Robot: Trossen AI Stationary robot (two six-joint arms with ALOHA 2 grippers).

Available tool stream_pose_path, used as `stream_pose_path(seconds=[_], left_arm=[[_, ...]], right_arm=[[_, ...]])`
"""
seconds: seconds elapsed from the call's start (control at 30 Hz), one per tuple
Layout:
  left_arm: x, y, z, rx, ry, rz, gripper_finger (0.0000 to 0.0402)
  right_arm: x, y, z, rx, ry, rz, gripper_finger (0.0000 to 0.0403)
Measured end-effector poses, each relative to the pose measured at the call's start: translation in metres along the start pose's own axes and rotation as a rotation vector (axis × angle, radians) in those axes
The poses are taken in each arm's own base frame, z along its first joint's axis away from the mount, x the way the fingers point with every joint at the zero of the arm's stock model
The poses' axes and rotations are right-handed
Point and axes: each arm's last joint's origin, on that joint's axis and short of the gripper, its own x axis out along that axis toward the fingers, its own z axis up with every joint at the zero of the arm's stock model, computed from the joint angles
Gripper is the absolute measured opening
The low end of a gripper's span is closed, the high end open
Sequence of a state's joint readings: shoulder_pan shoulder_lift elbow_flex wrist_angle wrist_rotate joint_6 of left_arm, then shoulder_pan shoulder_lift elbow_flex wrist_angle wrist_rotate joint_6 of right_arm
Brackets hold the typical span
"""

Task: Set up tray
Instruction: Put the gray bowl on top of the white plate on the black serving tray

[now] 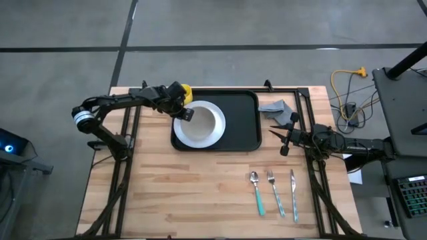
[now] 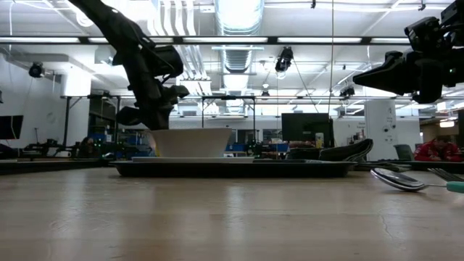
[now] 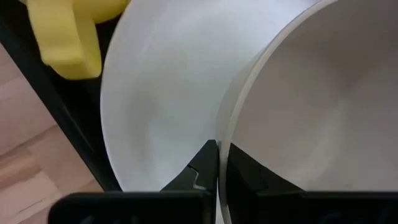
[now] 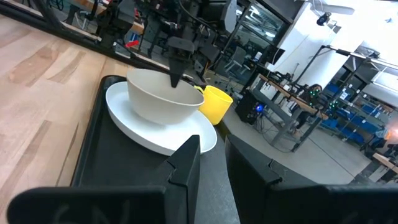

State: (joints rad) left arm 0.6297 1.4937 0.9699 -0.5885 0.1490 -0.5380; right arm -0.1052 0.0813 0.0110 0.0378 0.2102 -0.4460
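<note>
The black tray [image 1: 245, 120] lies at the table's far middle. On it rests a white plate [image 1: 212, 135], and a white bowl [image 1: 203, 121] stands upright on the plate. My left gripper [image 1: 187, 115] is shut on the bowl's left rim, also seen in the low view [image 2: 155, 122]. A yellow cup [image 1: 185, 91] stands at the tray's far left corner, just behind the gripper. My right gripper [image 1: 283, 139] hovers level, right of the tray, open with nothing between its fingers [image 4: 211, 155]. My left gripper pinches the bowl's rim [image 3: 225, 134] on the bowl's left side, one finger [image 3: 200, 165] outside the wall and one [image 3: 255, 177] inside. The fingers come slanting down from the table's left. The bowl stays upright with its base on the plate [image 2: 190, 157].
A crumpled grey cloth [image 1: 279, 110] lies right of the tray, near the right gripper. A spoon [image 1: 256, 193], a fork [image 1: 275, 193] and a knife [image 1: 293, 195] lie side by side at the near right. Black frame rails [image 1: 127, 133] run along both sides of the table.
</note>
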Motion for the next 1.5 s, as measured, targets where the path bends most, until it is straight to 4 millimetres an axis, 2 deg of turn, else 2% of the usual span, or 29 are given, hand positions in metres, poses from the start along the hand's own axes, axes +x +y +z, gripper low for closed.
stream_pose_path(seconds=[0.73, 1.17, 1.5], left_arm=[[-0.0004, 0.0032, 0.0046, -0.007, -0.028, -0.011, 0.0004], [0.0052, 0.0081, -0.0022, -0.012, 0.0, 0.002, 0.0006], [0.0044, 0.0055, 0.0027, -0.005, -0.044, -0.023, 0.0006]], right_arm=[[0.0, 0.0, 0.0, 0.0, 0.0, 0.0, 0.0068], [0.0, 0.0, 0.0001, 0.0, -0.001, 0.0, 0.0068], [0.0, 0.0, 0.0001, -0.001, 0.0, 0.0, 0.0068]])
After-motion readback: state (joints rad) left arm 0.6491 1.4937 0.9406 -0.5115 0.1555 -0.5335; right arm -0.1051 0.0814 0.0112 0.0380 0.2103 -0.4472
